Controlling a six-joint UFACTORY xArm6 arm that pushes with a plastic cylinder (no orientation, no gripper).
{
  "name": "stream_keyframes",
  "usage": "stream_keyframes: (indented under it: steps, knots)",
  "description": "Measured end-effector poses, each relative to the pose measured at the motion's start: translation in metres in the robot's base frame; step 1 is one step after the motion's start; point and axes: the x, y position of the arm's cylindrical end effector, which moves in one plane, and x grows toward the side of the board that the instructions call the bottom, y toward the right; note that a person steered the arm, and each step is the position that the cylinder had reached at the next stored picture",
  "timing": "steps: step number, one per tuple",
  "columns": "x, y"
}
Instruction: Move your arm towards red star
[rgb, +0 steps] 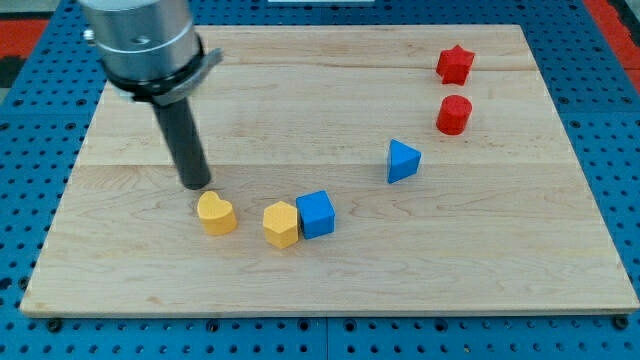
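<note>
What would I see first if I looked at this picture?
Probably the big grey arm at the view's top left, with my tip just above the yellow heart. Next, the bright blocks curving across the wooden board: a yellow hexagon touching a blue cube, a blue triangle, then a red cylinder and the red star at top right.

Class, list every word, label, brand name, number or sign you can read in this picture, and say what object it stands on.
There are none. No readable text shows on the wooden board, the arm's metal housing, my tip, or any block: red star, red cylinder, blue triangular block, blue cube, yellow hexagonal block, yellow heart.
</note>
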Motion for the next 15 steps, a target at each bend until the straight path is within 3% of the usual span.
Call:
stream_keyframes:
  steps: [1, 3, 4, 5, 6, 7, 15]
  knots:
    - [0.020, -0.014]
    - [0.030, 0.068]
    - [0.030, 0.057]
    - [0.024, 0.046]
    - [-0.007, 0.084]
    - [-0.011, 0.129]
    - [-0.040, 0.130]
